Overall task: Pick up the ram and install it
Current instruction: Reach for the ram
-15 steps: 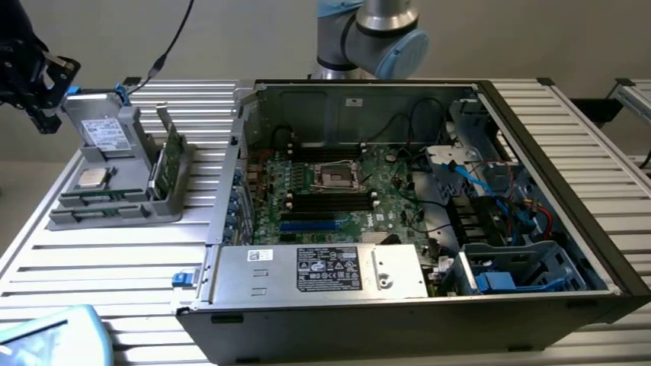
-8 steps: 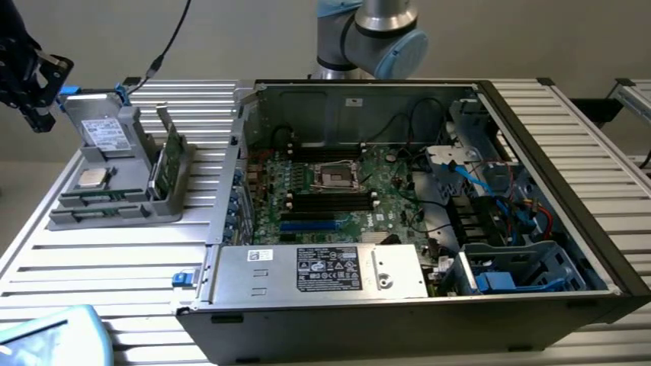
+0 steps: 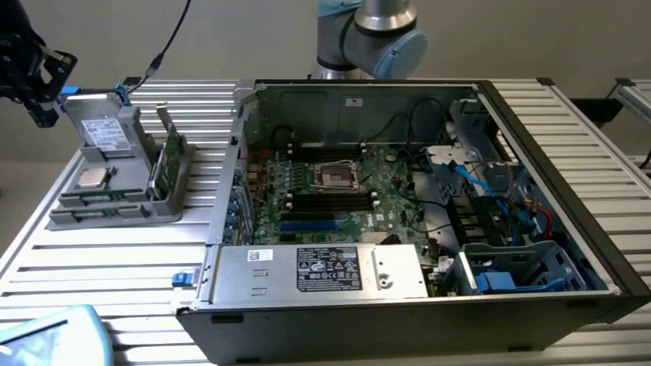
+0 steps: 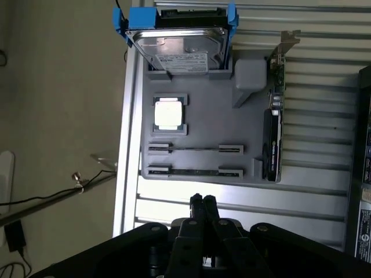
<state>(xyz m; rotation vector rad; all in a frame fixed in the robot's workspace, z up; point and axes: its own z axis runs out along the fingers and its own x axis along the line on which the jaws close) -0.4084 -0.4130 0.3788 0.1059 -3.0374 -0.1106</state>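
While its black jaws sit pressed together, the tool (image 4: 203, 198) hangs above the ribbed metal surface (image 4: 243, 202) just beside the thin, edge-on ram (image 4: 195, 172) in a grey tray (image 4: 203, 130).

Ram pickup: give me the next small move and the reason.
Probably shift the gripper across until it is over the nearer ram. The gripper is shut and empty, above the slatted table just short of the grey tray, while the ram stands on edge in its holder, untouched.
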